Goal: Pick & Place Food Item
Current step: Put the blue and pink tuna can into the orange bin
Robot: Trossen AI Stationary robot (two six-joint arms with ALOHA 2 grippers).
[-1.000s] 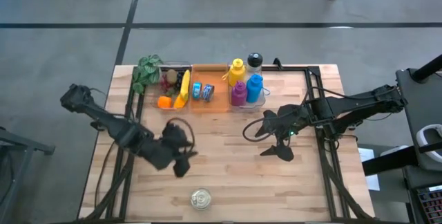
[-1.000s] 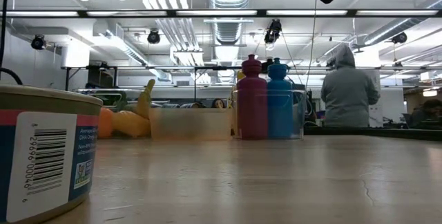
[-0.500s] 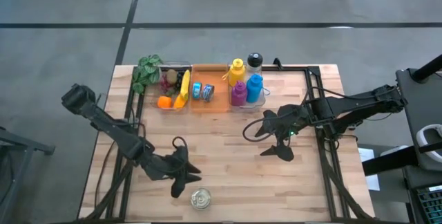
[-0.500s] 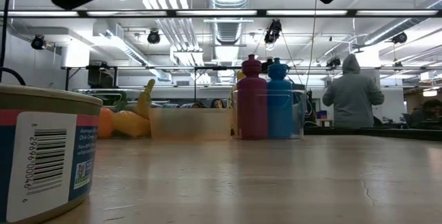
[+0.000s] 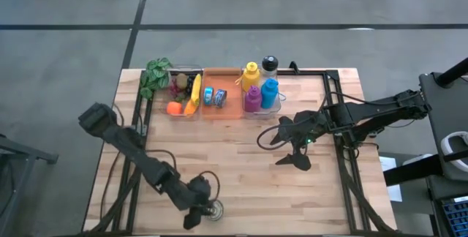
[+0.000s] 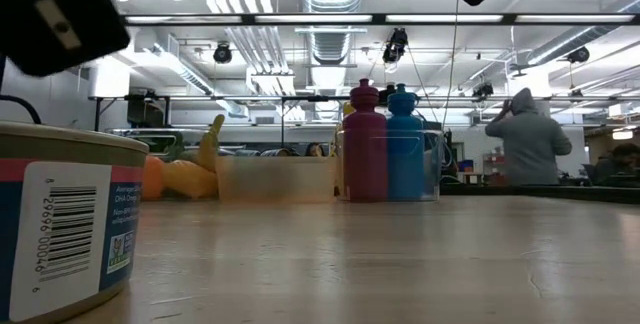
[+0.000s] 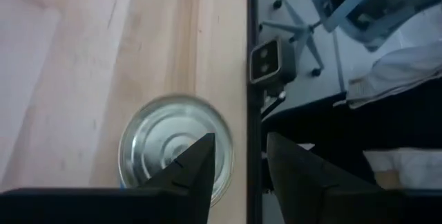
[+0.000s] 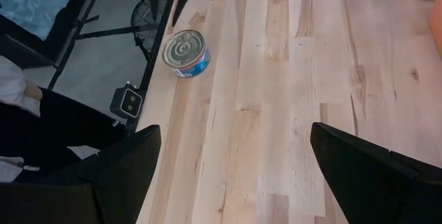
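Round tin can (image 5: 213,210) with ribbed silver lid near the pale plank table's (image 5: 241,171) front edge, left gripper (image 5: 196,211) just above it, tapered fingers narrowly apart, right gripper (image 5: 292,143) wide open mid-table.

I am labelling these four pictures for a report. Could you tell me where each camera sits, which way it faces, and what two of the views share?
High view: above the table, looking straight down; both arms show, left gripper at the can, right gripper waiting mid-table.
Low view: at table-top height, facing the room; can near, bottles far, arm parts overhead.
Left wrist view: looks down past its own fingers onto the can.
Right wrist view: looks across the table; own fingers wide apart.
Shared: every view shows the can.
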